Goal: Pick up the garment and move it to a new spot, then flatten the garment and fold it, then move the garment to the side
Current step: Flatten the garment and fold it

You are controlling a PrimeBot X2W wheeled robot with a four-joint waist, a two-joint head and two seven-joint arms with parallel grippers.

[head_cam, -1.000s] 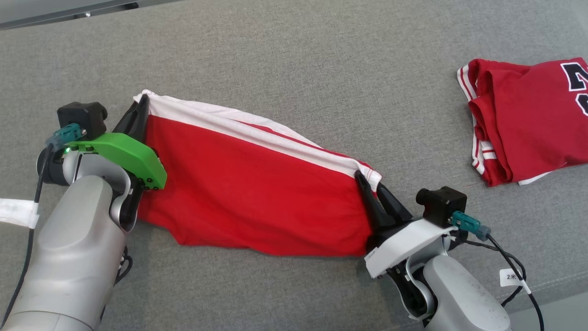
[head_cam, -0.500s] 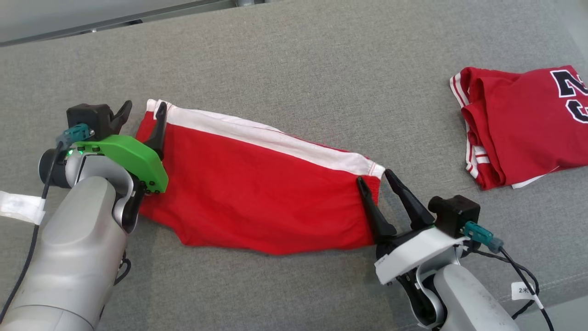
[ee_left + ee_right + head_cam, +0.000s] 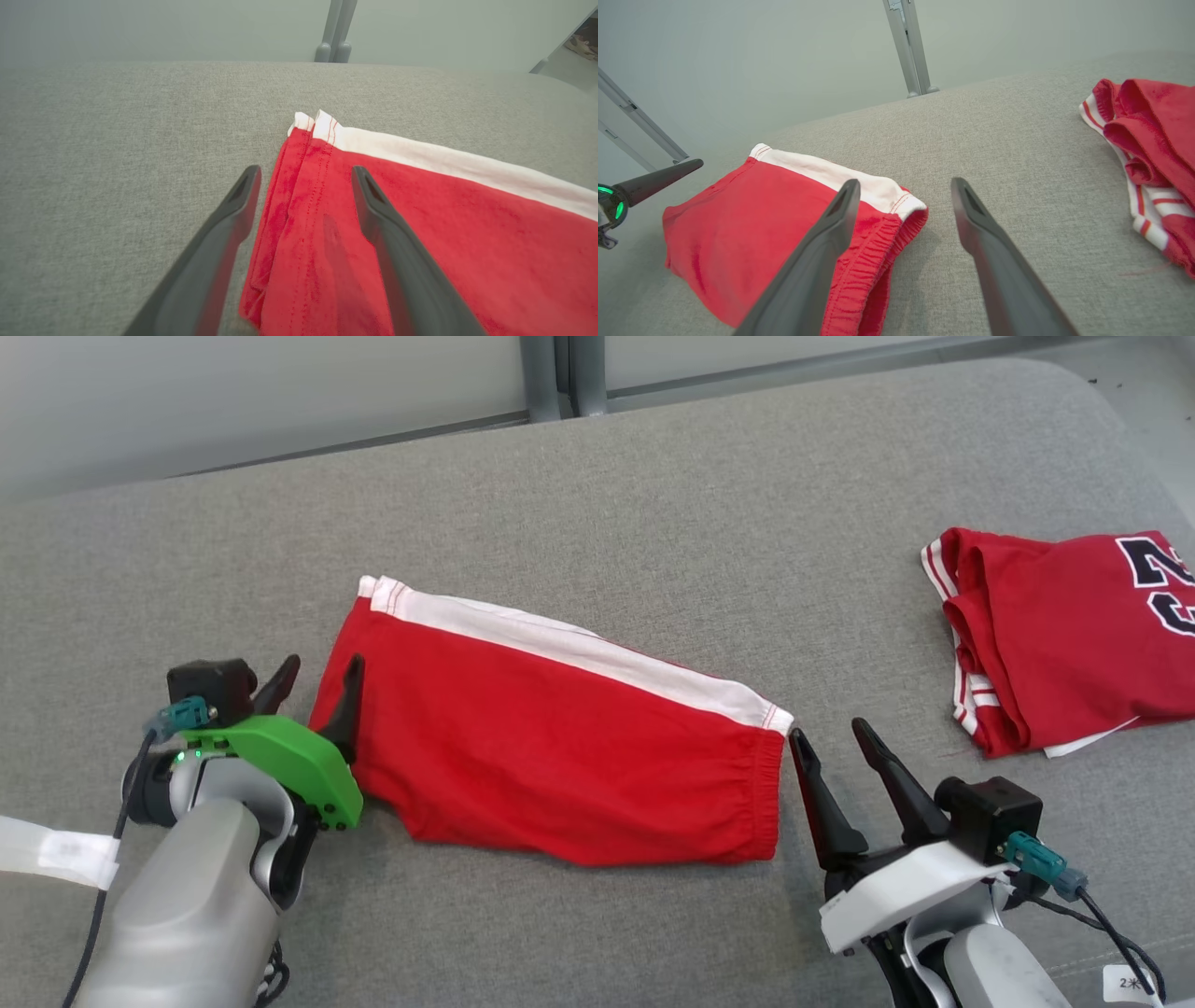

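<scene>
Grey padded surface (image 3: 653, 523) carries the red garment (image 3: 560, 747) flat and doubled between the left gripper (image 3: 323, 665) and right gripper (image 3: 826, 732), both with jaws apart and empty; folding looks done; moving it aside seems left.

surface: grey fabric cushion (image 3: 653, 504) | on it: folded red shorts (image 3: 560, 775) — red jersey (image 3: 1055, 635) well apart
</scene>
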